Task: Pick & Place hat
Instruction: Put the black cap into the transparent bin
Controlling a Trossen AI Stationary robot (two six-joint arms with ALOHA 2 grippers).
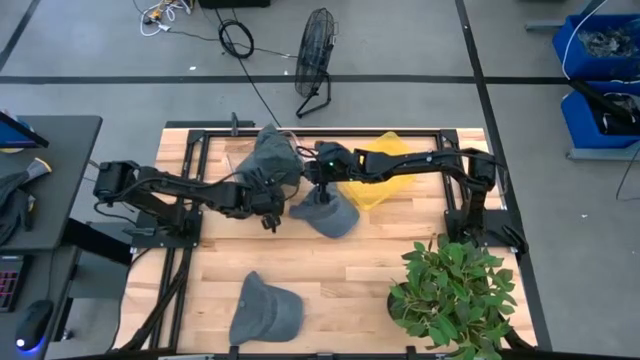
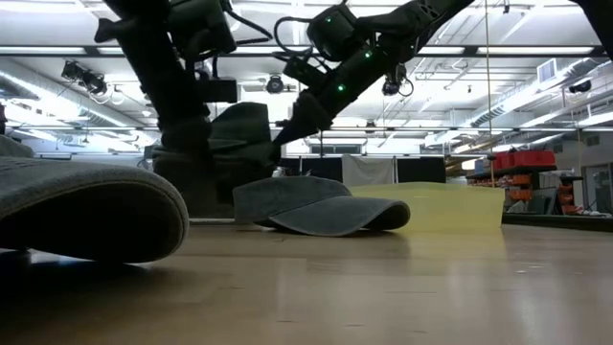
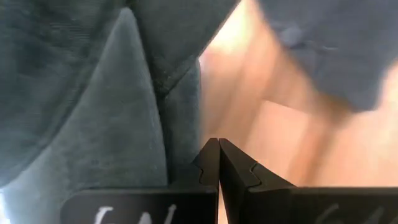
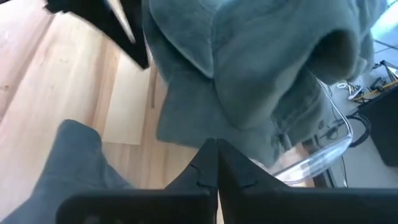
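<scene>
Three grey hats show. The far one point(image 1: 272, 155) lies draped over a clear container point(image 4: 323, 155). The middle one point(image 1: 328, 215) rests on the wood by its brim and rim, and the near one point(image 1: 265, 310) lies by the front edge. My left gripper point(image 3: 217, 146) is shut beside the far hat's near side point(image 3: 93, 124), nothing between its fingers. My right gripper point(image 4: 214, 146) is also shut with nothing between its fingers, its tips at that hat's brim point(image 4: 186, 124). It slants down toward the hat point(image 2: 239, 125) in the low view. My left gripper has its shut tips beside the far hat's cloth point(image 3: 180, 124); whether they touch it, I cannot tell. My right gripper comes from the table's right, slanting down, its shut tips at the lower edge of the far hat's brim point(image 4: 193, 138); whether they touch it, I cannot tell.
A yellow bin point(image 1: 385, 175) stands at the back right under my right arm. A potted plant point(image 1: 455, 290) fills the near right corner. A fan point(image 1: 315, 60) and cables lie on the floor beyond the table. Bare wood point(image 1: 350, 290) lies between the near hat and the plant.
</scene>
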